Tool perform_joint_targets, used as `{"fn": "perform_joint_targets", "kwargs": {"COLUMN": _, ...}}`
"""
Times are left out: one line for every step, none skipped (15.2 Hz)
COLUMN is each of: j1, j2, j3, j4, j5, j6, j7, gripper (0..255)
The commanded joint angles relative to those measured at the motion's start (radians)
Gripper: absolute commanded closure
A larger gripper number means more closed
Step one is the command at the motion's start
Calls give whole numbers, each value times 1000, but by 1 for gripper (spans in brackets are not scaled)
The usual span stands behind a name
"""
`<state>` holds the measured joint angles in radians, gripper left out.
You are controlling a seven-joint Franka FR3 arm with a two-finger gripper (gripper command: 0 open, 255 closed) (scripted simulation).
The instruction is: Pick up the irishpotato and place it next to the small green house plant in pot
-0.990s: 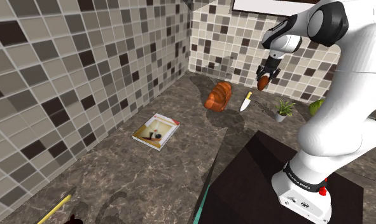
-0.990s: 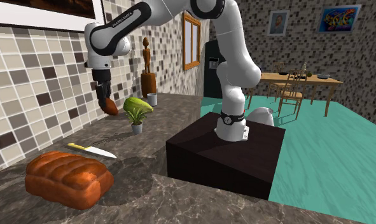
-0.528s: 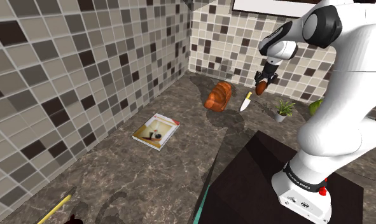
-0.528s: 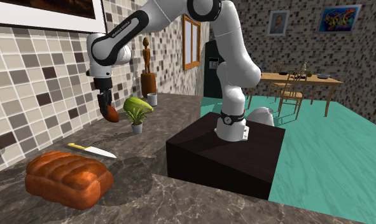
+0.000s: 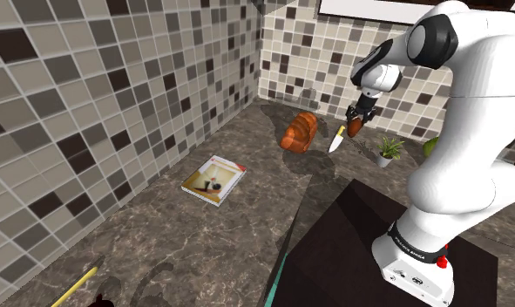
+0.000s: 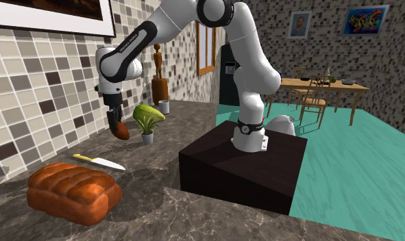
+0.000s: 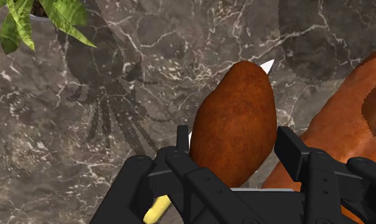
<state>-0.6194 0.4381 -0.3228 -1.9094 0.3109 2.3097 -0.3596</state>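
Brown potato (image 7: 234,121) is clamped tight by the gripper (image 7: 234,151). It hangs just left of the plant (image 6: 146,123) in the second exterior view.

My three cameras
My shoulder view looks down the counter (image 5: 159,235) from behind the stand (image 5: 351,253); the second sits low by the loaf (image 6: 74,192), facing back; the wrist hangs close above. All share loaf, knife (image 6: 98,162), plant (image 6: 146,124).

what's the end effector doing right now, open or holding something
End effector: closed, holding the brown potato in the air above the counter.
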Motion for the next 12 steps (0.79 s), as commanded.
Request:
{"fn": "perform_joint_targets", "kwargs": {"j1": -6, "j2": 20, "j3": 5, "j4": -1, "j5": 11, "j6": 19, "j7": -10, "gripper": 255}}
{"fn": "perform_joint_targets", "kwargs": {"j1": -8, "j2": 29, "j3": 8, "j4": -2, "j5": 16, "j6": 29, "j7": -14, "gripper": 255}}
{"fn": "perform_joint_targets", "kwargs": {"j1": -10, "j2": 38, "j3": 11, "j4": -3, "j5": 21, "j6": 39, "j7": -18, "gripper": 255}}
{"fn": "perform_joint_targets", "kwargs": {"j1": -12, "j2": 47, "j3": 14, "j4": -4, "j5": 26, "j6": 48, "j7": -22, "gripper": 255}}
{"fn": "perform_joint_targets", "kwargs": {"j1": -14, "j2": 57, "j3": 17, "j4": -4, "j5": 31, "j6": 57, "j7": -26, "gripper": 255}}
{"fn": "perform_joint_targets", "kwargs": {"j1": -16, "j2": 66, "j3": 20, "j4": -5, "j5": 36, "j6": 67, "j7": -30, "gripper": 255}}
{"fn": "perform_joint_targets", "kwargs": {"j1": -18, "j2": 76, "j3": 23, "j4": -5, "j5": 40, "j6": 76, "j7": -34, "gripper": 255}}
{"fn": "perform_joint_targets", "kwargs": {"j1": -20, "j2": 85, "j3": 27, "j4": -5, "j5": 45, "j6": 85, "j7": -38, "gripper": 255}}
{"fn": "perform_joint_targets", "kwargs": {"j1": -23, "j2": 95, "j3": 30, "j4": -4, "j5": 50, "j6": 94, "j7": -42, "gripper": 255}}
{"fn": "perform_joint_targets", "kwargs": {"j1": -25, "j2": 105, "j3": 34, "j4": -4, "j5": 55, "j6": 103, "j7": -45, "gripper": 255}}
{"fn": "perform_joint_targets", "kwargs": {"j1": -28, "j2": 115, "j3": 37, "j4": -3, "j5": 60, "j6": 112, "j7": -49, "gripper": 255}}
{"fn": "perform_joint_targets", "kwargs": {"j1": -30, "j2": 125, "j3": 41, "j4": -2, "j5": 65, "j6": 121, "j7": -53, "gripper": 255}}
